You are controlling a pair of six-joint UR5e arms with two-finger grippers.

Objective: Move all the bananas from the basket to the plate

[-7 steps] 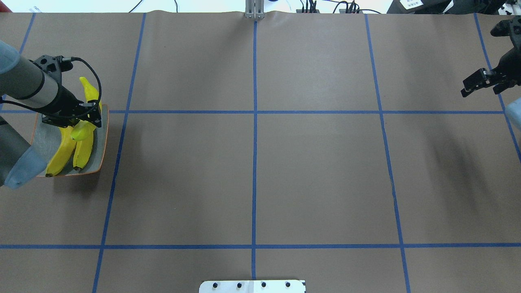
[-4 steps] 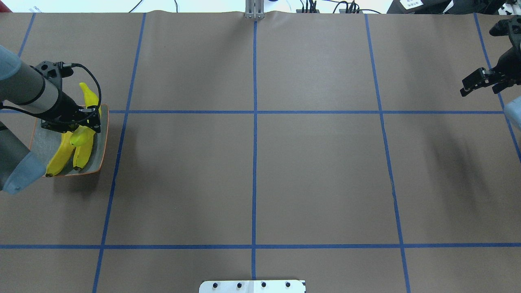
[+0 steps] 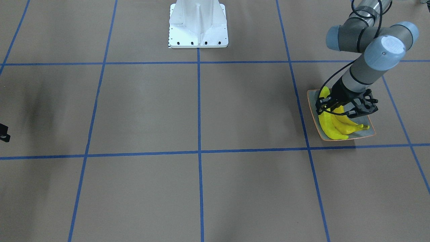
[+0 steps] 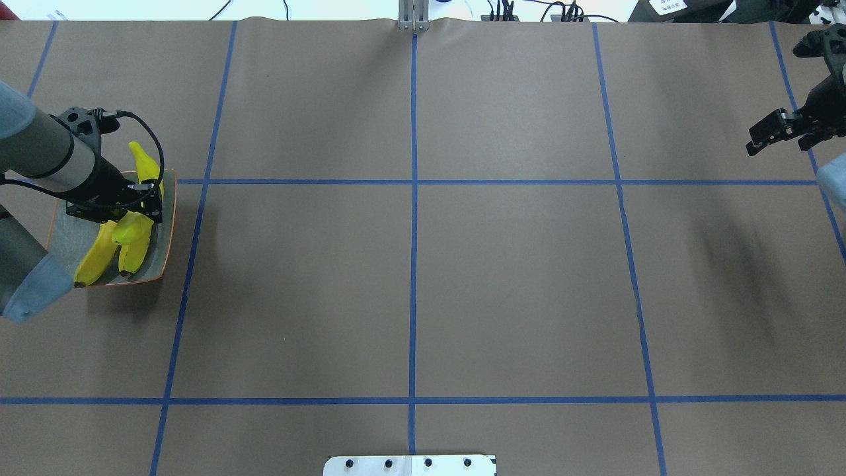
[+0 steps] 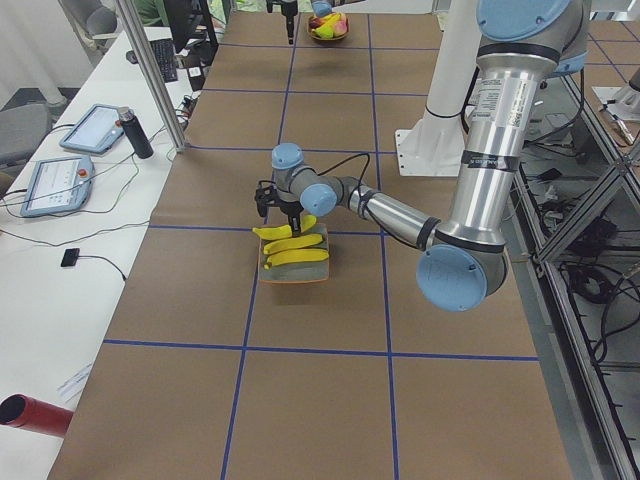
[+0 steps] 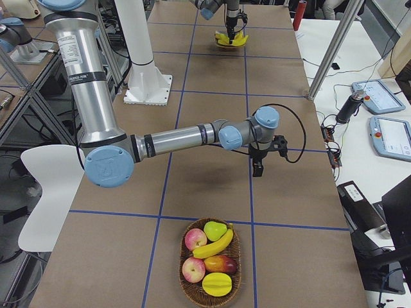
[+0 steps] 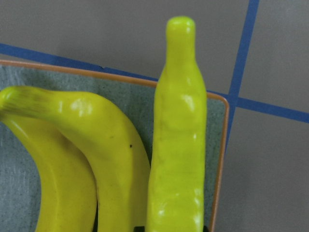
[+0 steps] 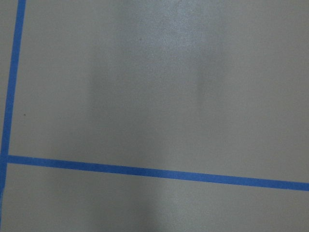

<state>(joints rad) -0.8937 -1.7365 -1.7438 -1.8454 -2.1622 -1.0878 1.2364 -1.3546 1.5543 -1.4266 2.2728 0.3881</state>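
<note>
Exterior right and exterior left both show the basket's (image 6: 238,269) banana (image 6: 215,244).

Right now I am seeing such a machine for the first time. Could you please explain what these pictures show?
These are two robot arms at one table, filmed from above, from the front, from both ends, and by a camera on each wrist. The left pincer is opening around a banana over the plate, where two bananas lie. The right pincer hangs above bare table; I see nothing in it. The basket at its end of the table holds one more banana among other fruit.
</note>
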